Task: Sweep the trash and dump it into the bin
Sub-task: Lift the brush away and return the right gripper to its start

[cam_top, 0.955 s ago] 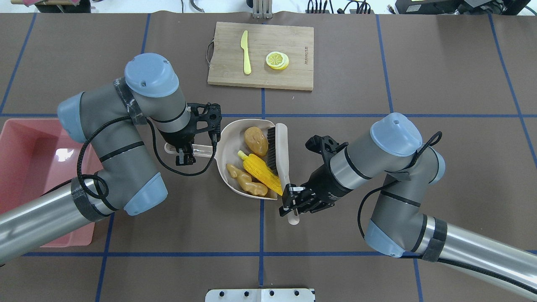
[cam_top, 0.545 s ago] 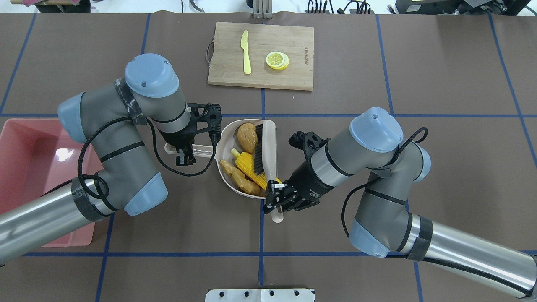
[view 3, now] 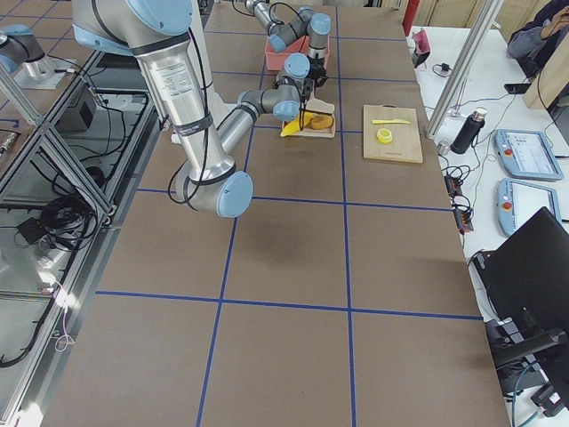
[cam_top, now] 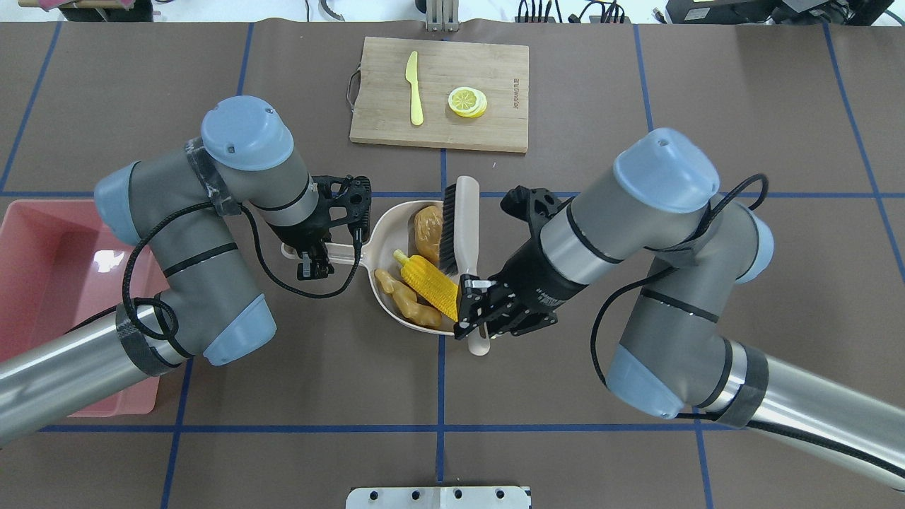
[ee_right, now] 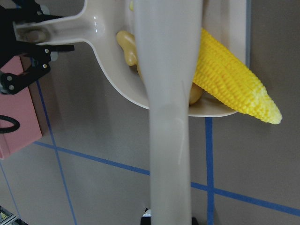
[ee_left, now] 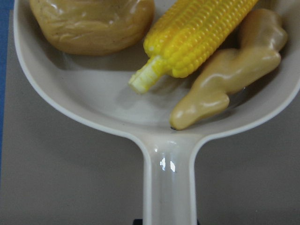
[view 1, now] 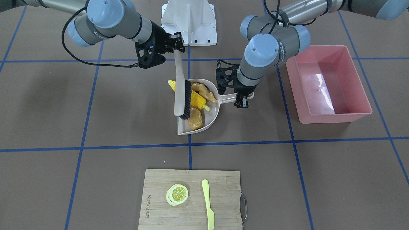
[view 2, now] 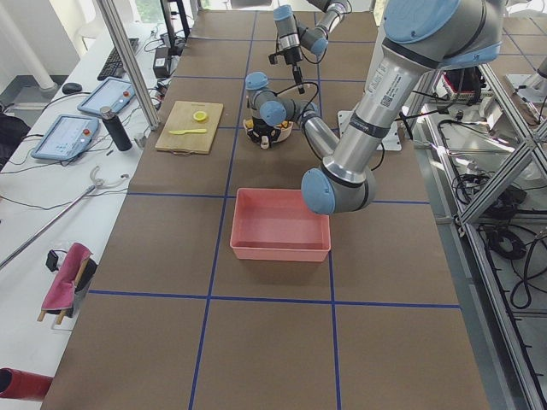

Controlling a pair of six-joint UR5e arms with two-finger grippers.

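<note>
The trash lies in a beige dustpan: a yellow corn cob, a brown potato and a tan ginger root. One end of the corn sticks out past the pan's open edge. My left gripper is shut on the dustpan's handle. My right gripper is shut on the handle of a brush, whose black bristles stand over the potato and corn. The pink bin sits at the table's left, under my left arm.
A wooden cutting board at the far middle carries a yellow knife and a lemon slice. The robot's white base plate is at the near edge. Brown table with blue tape lines surrounds the dustpan.
My right arm swept the brush left into the dustpan, pushing the trash deeper, then lifted it. The dustpan and left gripper barely shifted.
</note>
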